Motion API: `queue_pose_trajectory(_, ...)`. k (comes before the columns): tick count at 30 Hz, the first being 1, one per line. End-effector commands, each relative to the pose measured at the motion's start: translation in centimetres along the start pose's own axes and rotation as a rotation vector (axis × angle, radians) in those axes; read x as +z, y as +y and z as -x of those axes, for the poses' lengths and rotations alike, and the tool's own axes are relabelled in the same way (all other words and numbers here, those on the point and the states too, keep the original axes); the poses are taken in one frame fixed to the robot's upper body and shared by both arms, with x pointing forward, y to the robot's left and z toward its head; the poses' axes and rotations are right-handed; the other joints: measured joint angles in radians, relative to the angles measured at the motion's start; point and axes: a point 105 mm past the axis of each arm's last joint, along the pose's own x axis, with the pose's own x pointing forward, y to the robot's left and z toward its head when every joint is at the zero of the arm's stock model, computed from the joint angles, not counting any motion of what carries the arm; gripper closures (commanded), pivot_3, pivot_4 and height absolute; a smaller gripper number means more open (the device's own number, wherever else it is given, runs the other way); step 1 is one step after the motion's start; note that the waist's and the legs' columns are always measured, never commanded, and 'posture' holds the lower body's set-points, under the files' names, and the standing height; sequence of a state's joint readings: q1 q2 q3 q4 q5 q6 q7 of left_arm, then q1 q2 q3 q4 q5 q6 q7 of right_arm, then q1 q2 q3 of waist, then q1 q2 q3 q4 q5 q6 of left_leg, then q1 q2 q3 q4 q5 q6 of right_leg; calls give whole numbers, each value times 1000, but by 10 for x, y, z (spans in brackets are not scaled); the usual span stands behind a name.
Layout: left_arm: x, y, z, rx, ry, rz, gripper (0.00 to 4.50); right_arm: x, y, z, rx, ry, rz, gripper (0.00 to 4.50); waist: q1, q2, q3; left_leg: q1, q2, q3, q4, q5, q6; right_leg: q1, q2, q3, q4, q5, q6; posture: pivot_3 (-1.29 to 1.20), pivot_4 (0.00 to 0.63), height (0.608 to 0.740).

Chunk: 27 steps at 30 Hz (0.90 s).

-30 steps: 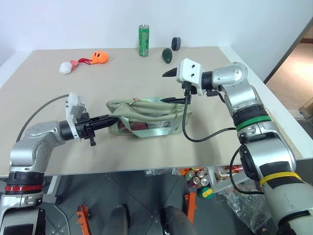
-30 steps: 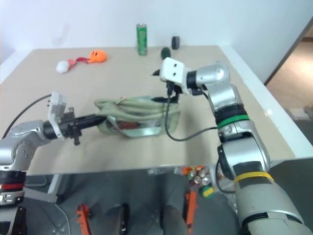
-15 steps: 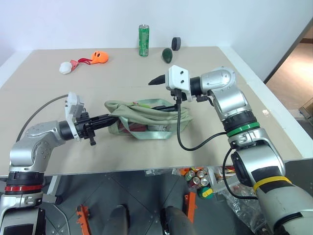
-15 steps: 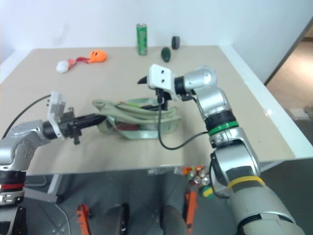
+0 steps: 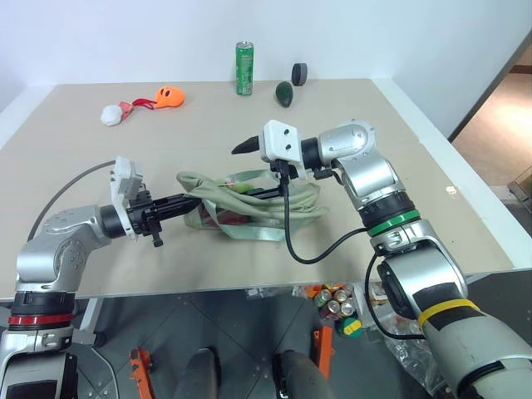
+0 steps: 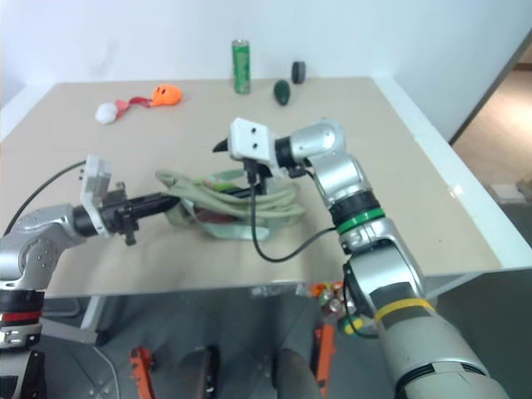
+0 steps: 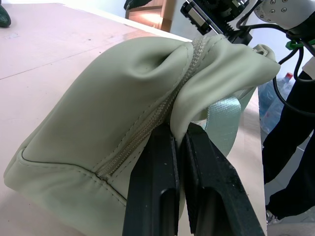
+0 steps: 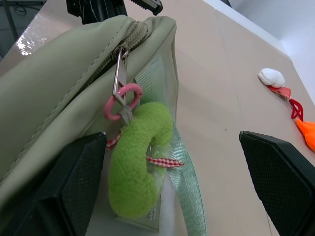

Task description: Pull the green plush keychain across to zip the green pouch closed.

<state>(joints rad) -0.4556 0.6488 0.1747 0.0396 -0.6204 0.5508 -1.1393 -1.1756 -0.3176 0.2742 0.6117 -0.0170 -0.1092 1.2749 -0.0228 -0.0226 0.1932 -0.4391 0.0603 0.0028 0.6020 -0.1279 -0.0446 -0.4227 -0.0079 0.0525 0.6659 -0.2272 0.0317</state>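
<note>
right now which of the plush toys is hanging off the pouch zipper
The green plush keychain: it hangs from a pink ring on the green pouch zipper pull. The orange plush and white plush lie loose across the table.

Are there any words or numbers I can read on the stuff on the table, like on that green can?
None can be read.
Green can: it has pale markings down its side, too small and blurred to read.
Green pouch: plain fabric, its small label partly hidden behind the green plush.
Green plush keychain: no words on it.
</note>
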Motion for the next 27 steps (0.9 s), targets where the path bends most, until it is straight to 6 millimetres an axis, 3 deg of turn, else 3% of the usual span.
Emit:
queue_pose_trajectory(1, -1, -1, -2, 3, -6, 2, 4500, 14, -5, -7, -29, -34, 53, 24, 0, 0, 0, 0, 0, 0, 0, 0, 0, 0, 0, 0, 0, 0, 0, 0, 150, 740)
queue_pose_trajectory(3, -1, -1, -2, 4, -7, 1, 4500, 15, -8, -8, -51, -38, 45, 24, 0, 0, 0, 0, 0, 0, 0, 0, 0, 0, 0, 0, 0, 0, 0, 0, 150, 740)
queue_pose_trajectory(4, -1, -1, -3, 4, -7, 1, 4500, 15, -10, -9, -66, -40, 44, 273, 0, 0, 0, 0, 0, 0, 0, 0, 0, 0, 0, 0, 0, 0, 0, 0, 150, 740)
queue_pose_trajectory(8, -1, -1, -2, 5, -9, 2, 4500, 18, -19, -9, -113, -46, 36, 1595, 0, 0, 0, 0, 0, 0, 0, 0, 0, 0, 0, 0, 0, 0, 0, 0, 150, 740)
queue_pose_trajectory(10, -1, -1, -3, 6, -10, 2, 4500, 18, -18, -8, -102, -48, 28, 2264, 0, 0, 0, 0, 0, 0, 0, 0, 0, 0, 0, 0, 0, 0, 0, 0, 150, 740)
queue_pose_trajectory(11, -1, -1, -3, 7, -11, 2, 4500, 17, -16, -8, -91, -48, 28, 2264, 0, 0, 0, 0, 0, 0, 0, 0, 0, 0, 0, 0, 0, 0, 0, 0, 150, 740)
queue_pose_trajectory(18, -1, 0, -3, 9, -15, 4, 4500, 15, -10, -4, -54, -44, 18, 4486, 0, 0, 0, 0, 0, 0, 0, 0, 0, 0, 0, 0, 0, 0, 0, 0, 150, 740)
queue_pose_trajectory(27, 0, 0, -5, 4, -22, 3, 4500, 13, -12, 5, -65, -33, 17, 4486, 0, 0, 0, 0, 0, 0, 0, 0, 0, 0, 0, 0, 0, 0, 0, 0, 150, 740)
